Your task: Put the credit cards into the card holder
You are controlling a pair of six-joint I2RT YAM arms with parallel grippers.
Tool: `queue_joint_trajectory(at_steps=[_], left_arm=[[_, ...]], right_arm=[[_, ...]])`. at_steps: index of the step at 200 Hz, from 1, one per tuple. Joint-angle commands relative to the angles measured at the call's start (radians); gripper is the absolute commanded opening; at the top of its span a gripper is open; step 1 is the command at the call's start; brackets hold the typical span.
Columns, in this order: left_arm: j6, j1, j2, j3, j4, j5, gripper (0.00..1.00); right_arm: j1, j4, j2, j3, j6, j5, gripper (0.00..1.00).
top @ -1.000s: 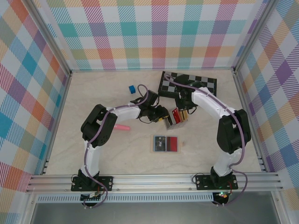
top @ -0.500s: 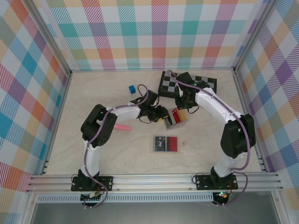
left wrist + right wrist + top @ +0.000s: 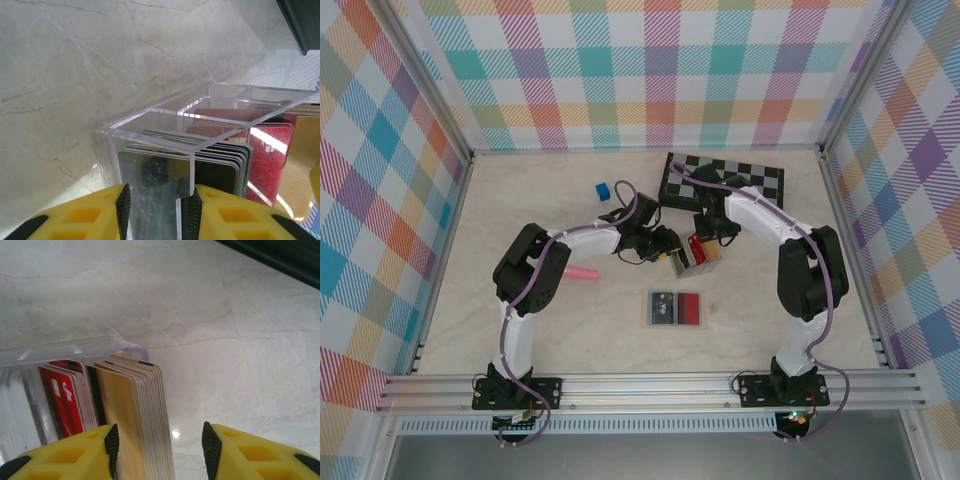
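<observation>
**Clear box pinched on a marbled table**

A smooth, pale, veined table (image 3: 520, 200) sits inside bright plaid walls (image 3: 650, 80). At the centre of the top view stands the card holder (image 3: 698, 254), a clear hard-plastic box with dividers. Thin glossy cards (image 3: 270, 155) stand upright in it. The left gripper (image 3: 157, 202) pinches its end compartment. The right gripper (image 3: 161, 440) gapes half open beside the cards, holding nothing.

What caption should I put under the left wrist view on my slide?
Left claw grips a clear card holder packed with black cards and red cards.
</observation>
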Motion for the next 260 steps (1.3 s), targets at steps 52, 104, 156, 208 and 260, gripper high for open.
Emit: queue_joint_trajectory(at_steps=[52,104,156,208,260], left_arm=[[0.01,-0.003,-0.008,-0.02,-0.089,-0.024,0.37],[0.008,-0.003,-0.005,-0.023,-0.087,-0.026,0.37],[0.007,-0.003,-0.004,-0.02,-0.089,-0.023,0.37],[0.008,-0.002,-0.007,-0.021,-0.091,-0.025,0.37],[0.013,-0.003,-0.022,-0.026,-0.095,-0.035,0.37]], right_arm=[[-0.001,-0.014,0.032,-0.012,-0.019,0.073,0.51],[0.001,-0.009,-0.031,-0.013,-0.037,0.083,0.42],[0.004,-0.005,-0.036,-0.018,-0.041,0.068,0.25],[0.004,-0.007,-0.037,-0.014,-0.032,0.049,0.13],[0.004,-0.022,-0.121,-0.003,-0.02,-0.101,0.03]])
